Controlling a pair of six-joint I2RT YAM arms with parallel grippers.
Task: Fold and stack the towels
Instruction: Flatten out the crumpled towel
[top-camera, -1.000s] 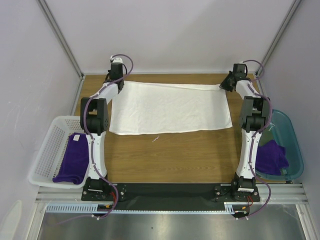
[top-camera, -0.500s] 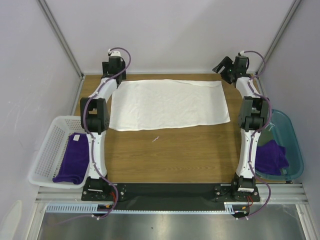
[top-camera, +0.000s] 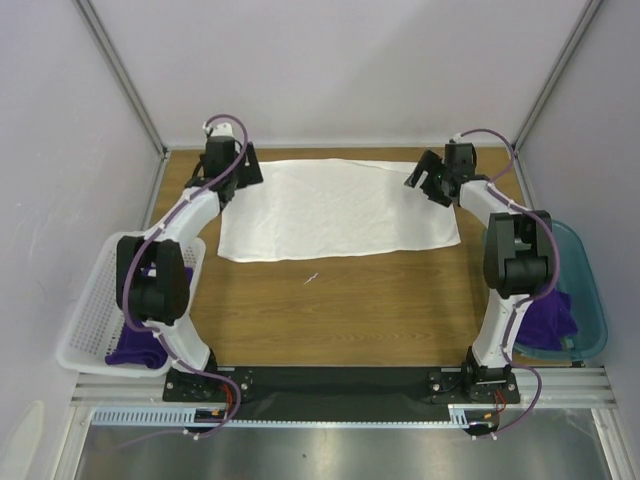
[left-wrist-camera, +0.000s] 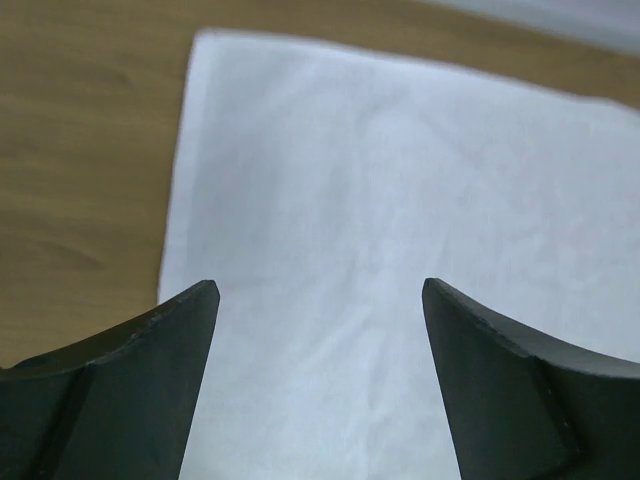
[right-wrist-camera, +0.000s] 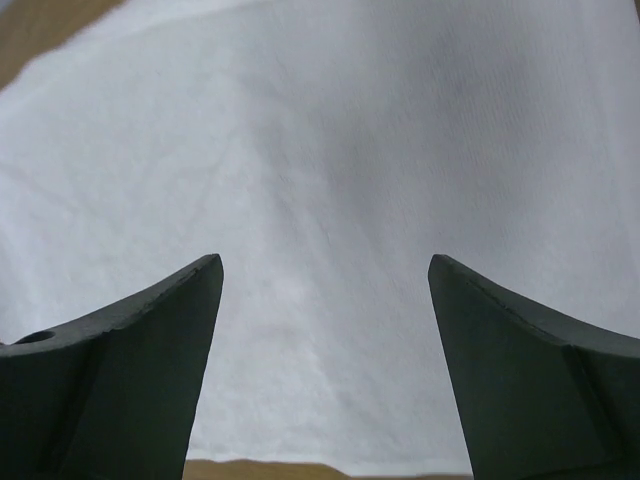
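Note:
The large white towel (top-camera: 340, 210) lies spread flat on the far half of the wooden table. My left gripper (top-camera: 245, 168) hovers open above its far left corner, and the left wrist view shows the white towel (left-wrist-camera: 400, 190) beneath the left gripper (left-wrist-camera: 318, 290) with nothing between the fingers. My right gripper (top-camera: 422, 180) hovers open above the far right corner; in the right wrist view only the white towel (right-wrist-camera: 330, 140) shows under the right gripper (right-wrist-camera: 325, 262). One purple towel (top-camera: 128, 348) rests in the left basket, another purple towel (top-camera: 548, 318) in the right bin.
A white perforated basket (top-camera: 85, 300) stands at the table's left edge and a teal bin (top-camera: 590, 285) at the right edge. A small pale scrap (top-camera: 312, 277) lies on the wood near the towel's near edge. Walls and metal posts close in the back and sides.
Both grippers went from shut on the white towel's far corners to open, letting go. They rose and drew inward over the towel, which now lies flat.

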